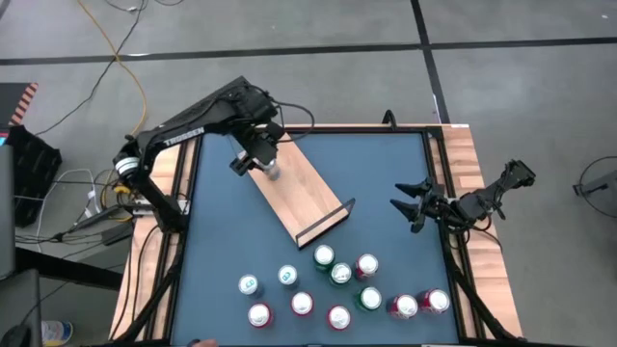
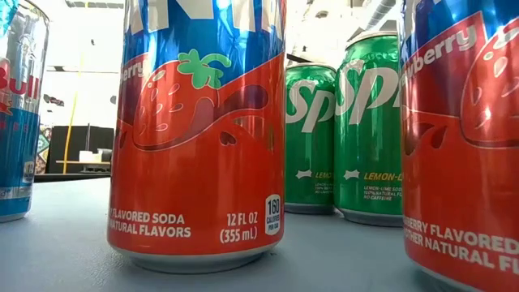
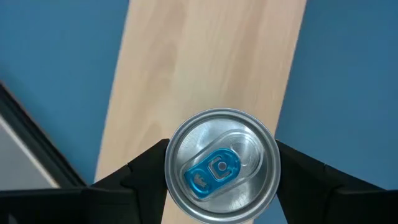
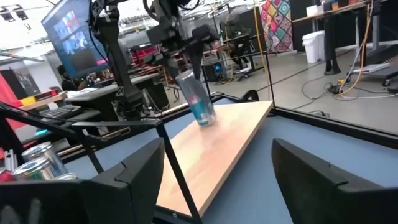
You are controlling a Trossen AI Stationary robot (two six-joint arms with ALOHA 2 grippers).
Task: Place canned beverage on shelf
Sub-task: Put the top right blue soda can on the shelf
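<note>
The shelf (image 1: 304, 191) is a light-wood board with a black rail at its near end, lying slantwise on the blue table (image 1: 386, 164). My left gripper (image 1: 256, 157) is above the board's far end, shut on a slim silver and blue can (image 3: 222, 165). The can also shows tilted in the right wrist view (image 4: 198, 99). My right gripper (image 1: 406, 204) is open and empty near the table's right edge, facing the shelf. My left gripper pinches the can between its two fingers (image 3: 146, 174), on opposite sides of its upper part (image 3: 173, 163). The fingers come from above, pointing down. The can hangs tilted below them, its lower end (image 4: 204, 119) at the board's surface; whether it touches, I cannot tell.
Several cans stand grouped at the table's near side (image 1: 333, 284). The low view shows them close up: a red strawberry soda can (image 2: 199, 138), green cans (image 2: 340, 138) and a blue can (image 2: 16, 105). The shelf's near part (image 1: 323, 212) is bare.
</note>
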